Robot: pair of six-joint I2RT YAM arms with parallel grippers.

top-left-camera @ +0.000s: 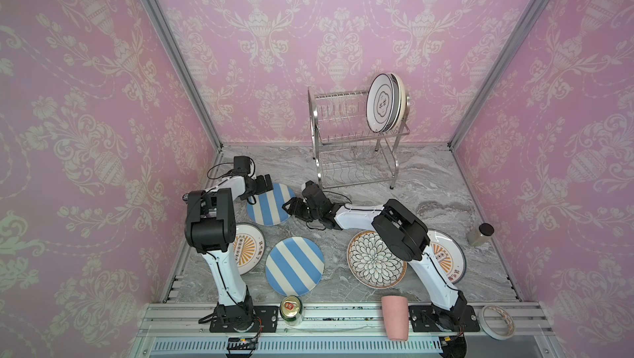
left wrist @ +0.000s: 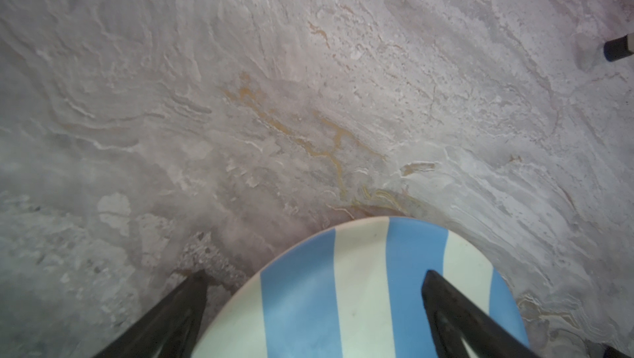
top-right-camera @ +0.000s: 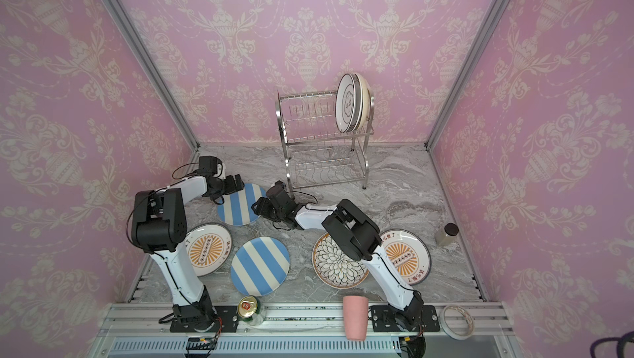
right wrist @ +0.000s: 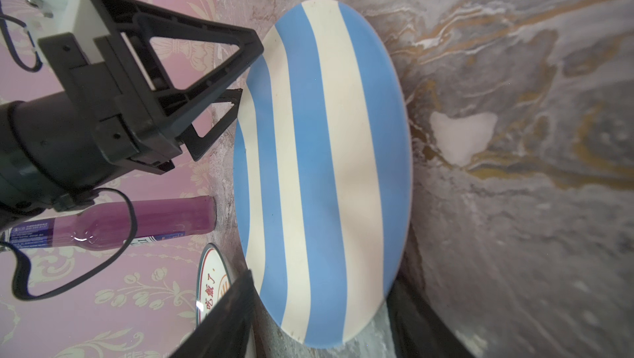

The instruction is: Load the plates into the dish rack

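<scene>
Closest to me, on the aluminium rail [top-left-camera: 343,310], sit a gold-topped drinks can [top-left-camera: 291,310], a pink cup [top-left-camera: 395,317] and a roll of tape [top-left-camera: 498,322], all well in front of the dish rack [top-left-camera: 353,140]. That steel rack stands at the back of the marble tabletop [top-left-camera: 429,181]. At the right end of its upper shelf a cloud-outline white plate [top-left-camera: 380,104] stands on edge with more rims close behind it, the rearmost a cream plate [top-left-camera: 407,97]. Five plates lie flat in front of the rack: a striped plate [top-left-camera: 271,203] just off its left front leg, a second striped plate [top-left-camera: 294,266] farther forward, a petal-patterned plate [top-left-camera: 374,260], and a left orange-sunburst plate [top-left-camera: 245,246] and right orange-sunburst plate [top-left-camera: 446,253] out to either side. Both arms meet at the striped plate nearest the rack. The left gripper [right wrist: 247,70] is spread wide astride the rim away from the rack, one finger [left wrist: 456,305] over the plate, the other on the marble. The right gripper [top-left-camera: 288,207] has its jaws either side of the rim on the rack's side; whether they pinch it I cannot tell. A dark-lidded jar [top-left-camera: 481,234] stands forward and right of the rack.
</scene>
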